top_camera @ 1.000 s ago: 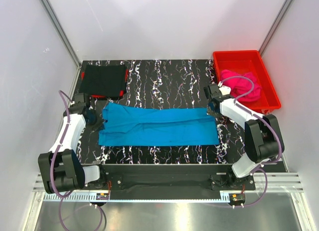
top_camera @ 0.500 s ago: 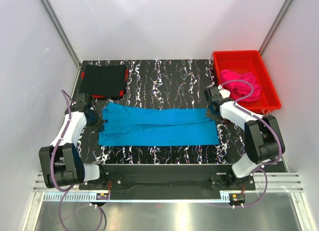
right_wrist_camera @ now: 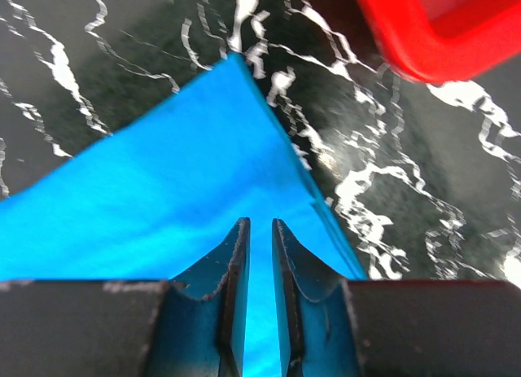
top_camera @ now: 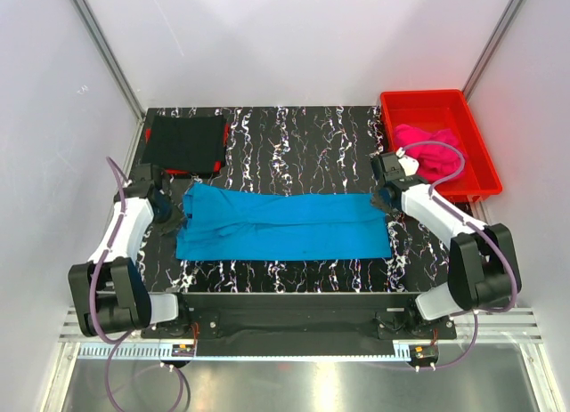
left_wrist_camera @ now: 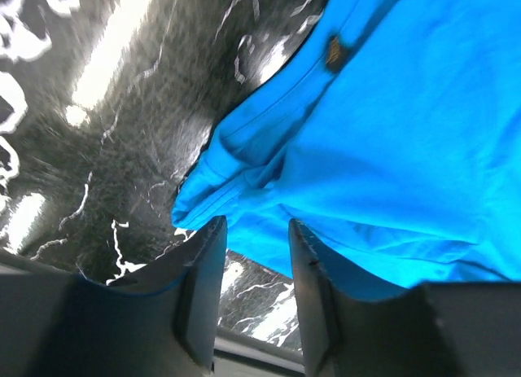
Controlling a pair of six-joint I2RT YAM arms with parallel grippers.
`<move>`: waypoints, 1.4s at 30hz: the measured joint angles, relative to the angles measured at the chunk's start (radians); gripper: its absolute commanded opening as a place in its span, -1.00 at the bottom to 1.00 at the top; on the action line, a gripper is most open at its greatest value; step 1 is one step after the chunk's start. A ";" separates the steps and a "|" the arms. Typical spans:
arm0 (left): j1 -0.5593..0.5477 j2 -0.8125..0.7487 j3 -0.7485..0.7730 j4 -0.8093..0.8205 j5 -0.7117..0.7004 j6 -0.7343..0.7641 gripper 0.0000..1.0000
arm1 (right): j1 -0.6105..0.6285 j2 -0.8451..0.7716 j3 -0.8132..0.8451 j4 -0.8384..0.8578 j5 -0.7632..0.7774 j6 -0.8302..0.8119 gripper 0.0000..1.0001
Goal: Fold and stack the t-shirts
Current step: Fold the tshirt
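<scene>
wrist cams: left hand [left_wrist_camera: 256, 230] ajar, right hand [right_wrist_camera: 259, 226] shut over turquoise shirt [left_wrist_camera: 391, 133]; overhead alone shows black shirt [top_camera: 185, 142].

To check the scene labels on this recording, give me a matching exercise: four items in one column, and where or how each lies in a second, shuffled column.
Items
1. turquoise t-shirt
2. pink t-shirt
3. black t-shirt
4. red bin

Places
A. bunched up inside the bin
B. standing at the far right
C. spread flat across the middle of the table
D. folded to a square at the far left

Pairs: 1-C, 2-A, 3-D, 4-B
</scene>
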 measured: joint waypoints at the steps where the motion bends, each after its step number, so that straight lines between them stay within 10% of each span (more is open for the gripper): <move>1: 0.000 -0.007 0.008 0.000 -0.002 0.001 -0.07 | 0.000 0.006 0.000 0.014 -0.006 -0.001 -0.55; 12: -0.006 0.130 0.199 0.157 0.243 0.063 0.04 | -0.001 0.129 -0.082 0.120 -0.021 0.026 -0.55; 42: -0.055 0.562 0.417 0.256 0.230 0.210 -0.20 | -0.082 0.310 0.116 0.166 -0.119 -0.071 -0.56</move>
